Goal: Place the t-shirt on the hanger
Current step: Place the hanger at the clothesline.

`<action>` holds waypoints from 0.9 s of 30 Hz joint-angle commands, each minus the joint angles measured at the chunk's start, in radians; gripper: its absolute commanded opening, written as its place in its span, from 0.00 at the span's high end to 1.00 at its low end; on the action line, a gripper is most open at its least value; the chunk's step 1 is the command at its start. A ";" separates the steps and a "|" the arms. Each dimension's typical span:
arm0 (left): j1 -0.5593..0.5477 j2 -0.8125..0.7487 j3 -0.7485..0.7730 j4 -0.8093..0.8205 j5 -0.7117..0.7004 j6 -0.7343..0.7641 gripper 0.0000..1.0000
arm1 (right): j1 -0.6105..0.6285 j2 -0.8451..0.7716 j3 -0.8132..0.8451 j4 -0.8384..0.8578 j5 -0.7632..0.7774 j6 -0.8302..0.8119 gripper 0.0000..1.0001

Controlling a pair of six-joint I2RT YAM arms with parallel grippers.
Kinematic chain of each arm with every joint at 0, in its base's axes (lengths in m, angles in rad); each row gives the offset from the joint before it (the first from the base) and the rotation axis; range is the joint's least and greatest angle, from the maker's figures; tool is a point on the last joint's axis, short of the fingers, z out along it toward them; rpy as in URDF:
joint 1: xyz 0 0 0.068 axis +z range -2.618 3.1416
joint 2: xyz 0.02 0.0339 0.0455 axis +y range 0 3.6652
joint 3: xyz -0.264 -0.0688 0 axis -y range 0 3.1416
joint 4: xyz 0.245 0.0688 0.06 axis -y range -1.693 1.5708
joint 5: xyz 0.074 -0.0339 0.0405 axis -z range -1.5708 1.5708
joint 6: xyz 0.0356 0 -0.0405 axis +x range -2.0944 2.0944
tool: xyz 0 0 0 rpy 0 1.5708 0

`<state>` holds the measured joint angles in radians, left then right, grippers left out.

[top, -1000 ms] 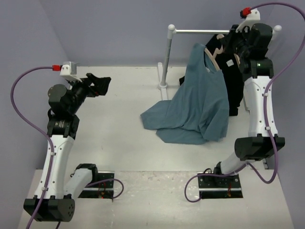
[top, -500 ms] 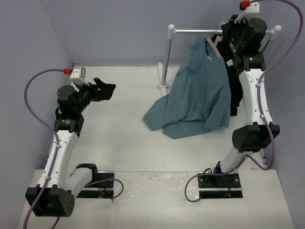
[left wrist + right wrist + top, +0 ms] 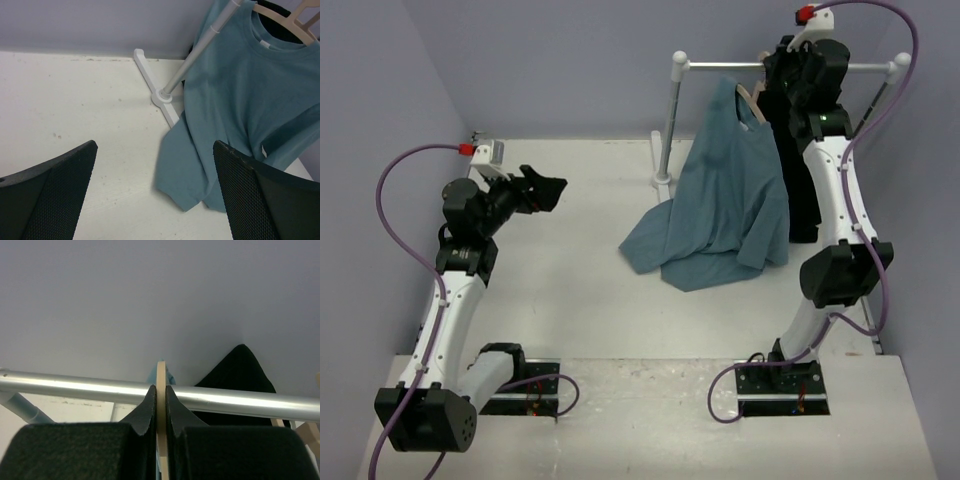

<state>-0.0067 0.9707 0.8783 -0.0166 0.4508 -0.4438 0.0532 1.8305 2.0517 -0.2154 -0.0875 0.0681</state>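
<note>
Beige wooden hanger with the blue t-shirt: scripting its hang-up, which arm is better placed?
Right: the right gripper is shut on the beige wooden hanger at the silver rail; the left gripper is open, far away.

Your t-shirt is soft, matt, wrinkled cloth. The rail shines as smooth metal. The hanger looks like smooth pale wood, though plastic is possible. On the left gripper, the pads show a fine black mesh texture. The table is matt, speckled white.

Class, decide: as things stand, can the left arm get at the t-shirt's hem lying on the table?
Probably yes: the open left gripper faces the t-shirt, with only table surface between them.
</note>
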 commanded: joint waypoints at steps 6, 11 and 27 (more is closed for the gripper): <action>0.007 0.000 -0.004 0.038 0.034 0.009 0.00 | 0.012 -0.028 -0.063 0.095 0.043 0.029 0.96; 0.007 0.019 0.007 0.007 -0.032 -0.009 0.00 | 0.023 -0.100 -0.106 0.079 0.052 0.042 0.56; -0.002 0.022 0.206 -0.364 -0.560 0.047 0.00 | 0.019 -0.970 -0.729 -0.214 0.082 0.162 0.01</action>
<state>-0.0067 1.0452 1.0146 -0.2961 0.0244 -0.4491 0.0733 1.1680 1.6205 -0.3794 0.0160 0.1622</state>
